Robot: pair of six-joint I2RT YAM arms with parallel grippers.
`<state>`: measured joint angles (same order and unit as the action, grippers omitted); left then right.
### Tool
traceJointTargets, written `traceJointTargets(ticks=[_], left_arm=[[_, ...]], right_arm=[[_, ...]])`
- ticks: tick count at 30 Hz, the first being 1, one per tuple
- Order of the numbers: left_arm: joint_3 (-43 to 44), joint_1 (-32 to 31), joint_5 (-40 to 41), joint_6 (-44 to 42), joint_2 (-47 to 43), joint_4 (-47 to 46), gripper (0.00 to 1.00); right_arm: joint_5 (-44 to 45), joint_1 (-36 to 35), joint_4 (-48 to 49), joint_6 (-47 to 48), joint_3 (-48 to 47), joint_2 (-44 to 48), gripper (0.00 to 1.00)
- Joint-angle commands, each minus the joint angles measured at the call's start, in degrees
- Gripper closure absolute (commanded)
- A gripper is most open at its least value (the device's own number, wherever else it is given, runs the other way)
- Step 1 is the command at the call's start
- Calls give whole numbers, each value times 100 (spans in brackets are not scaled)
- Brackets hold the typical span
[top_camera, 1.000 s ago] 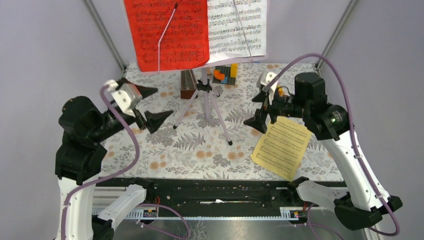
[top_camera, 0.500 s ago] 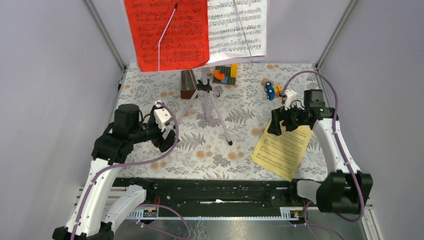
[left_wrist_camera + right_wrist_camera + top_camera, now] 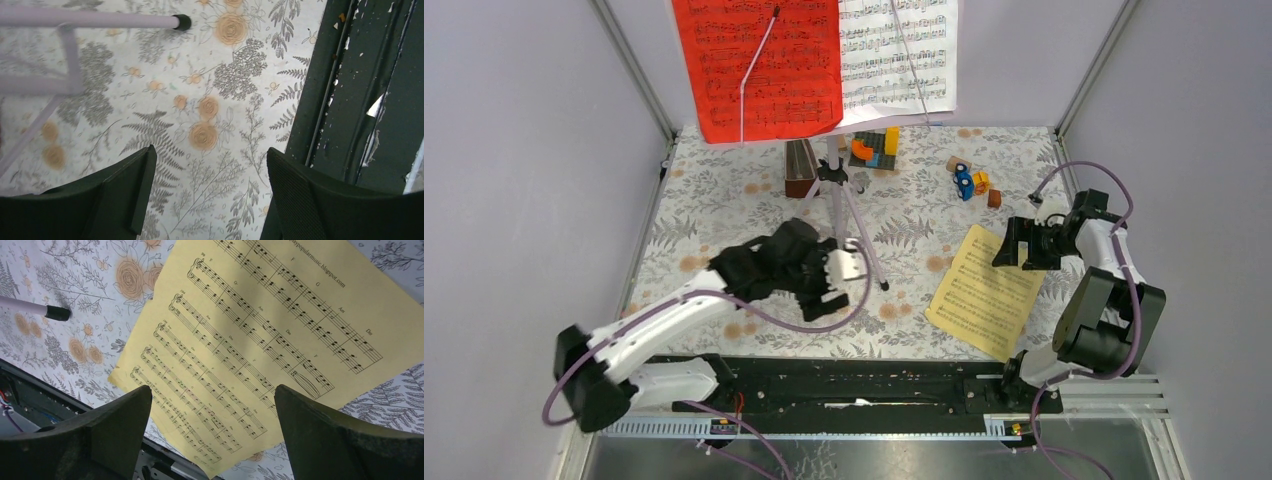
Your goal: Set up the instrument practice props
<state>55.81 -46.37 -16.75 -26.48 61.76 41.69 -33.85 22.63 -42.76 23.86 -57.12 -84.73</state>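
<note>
The lilac tripod [image 3: 839,205] stands at the back centre and carries a red page [image 3: 759,65] and a white page [image 3: 899,55] upright. A yellow page [image 3: 989,290] lies flat on the floral cloth at the front right. My left gripper [image 3: 824,295] hangs open and empty low over the cloth, just in front of the tripod's legs; the left wrist view shows a tripod leg [image 3: 90,21] and bare cloth between the open left gripper [image 3: 210,165]. My right gripper [image 3: 1016,245] is open above the yellow page's far edge. Seen from the right wrist, the yellow page [image 3: 260,330] lies below the open right gripper [image 3: 212,400], untouched.
Orange-yellow toy blocks [image 3: 876,148] and a brown box [image 3: 800,168] stand behind the tripod. Small toys [image 3: 971,180] lie at the back right. A black rail [image 3: 854,380] runs along the near edge, also the rail [image 3: 360,100] beside my left fingers. Grey walls close both sides.
My left arm has swung down and to the right, from the left side to the cloth in front of the tripod. My right arm has drawn back to the right. Both grippers stayed open.
</note>
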Motion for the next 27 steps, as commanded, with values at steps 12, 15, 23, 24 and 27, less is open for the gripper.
traceJointTargets(ticks=[12,15,23,24,27], left_arm=[[2194,-1458,223,1681,3381,-1945,12],[2633,-1463,276,2199,3937,-2318,12],[3669,-1437,298,3114,5408,-2731,14],[3809,-1424,234,3206,5635,-2729,14],[4254,-1319,156,3495,6135,-2693,15]], right_arm=[[-38,662,6,861,-642,-1050,0],[2304,801,1682,1557,-638,-1162,1],[2262,872,1856,1565,-522,-1339,2],[2160,872,1848,1547,-494,-1348,2],[1887,874,1758,1519,-420,-1360,2]])
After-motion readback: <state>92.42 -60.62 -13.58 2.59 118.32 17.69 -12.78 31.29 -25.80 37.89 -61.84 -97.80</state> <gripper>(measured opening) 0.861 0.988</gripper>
